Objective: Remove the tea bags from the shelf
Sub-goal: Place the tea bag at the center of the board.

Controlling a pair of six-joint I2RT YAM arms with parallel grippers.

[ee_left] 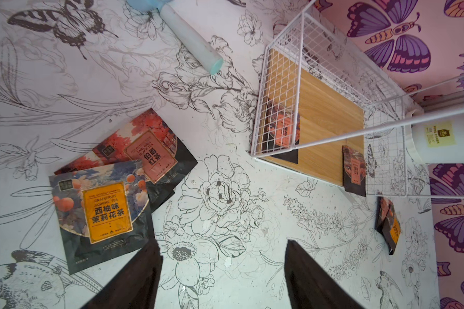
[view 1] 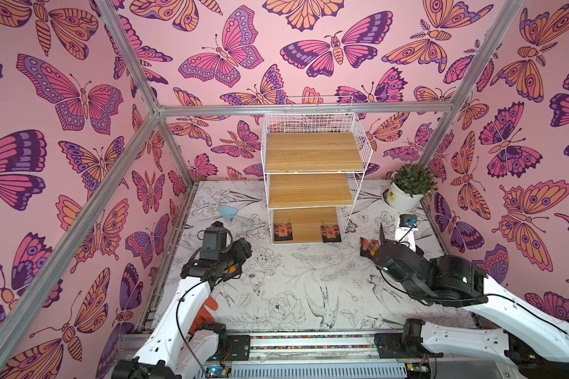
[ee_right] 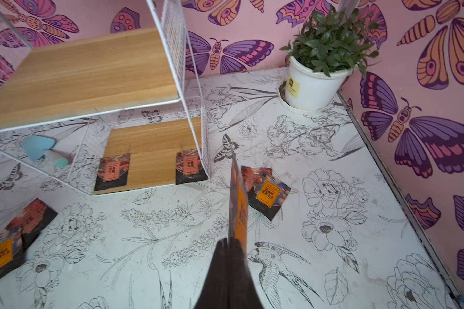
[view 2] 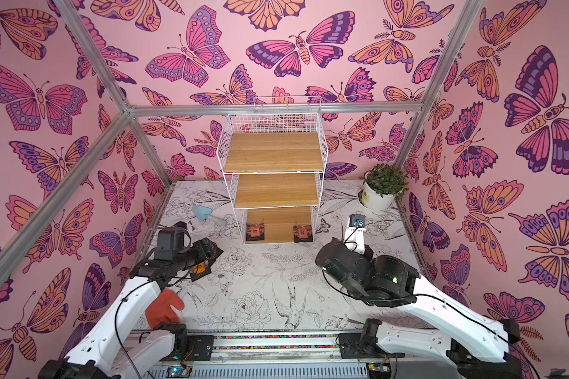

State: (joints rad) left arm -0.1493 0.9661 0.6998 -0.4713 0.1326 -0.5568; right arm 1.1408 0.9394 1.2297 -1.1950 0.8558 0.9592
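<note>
Right gripper (ee_right: 232, 242) is pinching an orange bag (ee_right: 238, 203) beside the shelf (ee_right: 91, 75); left gripper (ee_left: 223, 248) is hanging open by two loose bags (ee_left: 102, 200); two more bags (view 1: 283, 231) are lying on its bottom board (view 1: 304, 226)

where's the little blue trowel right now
In both top views the blue trowel lies flat on the table, on the robot's left side, close beside the bottom tier of the shelf but not touching it.
</note>
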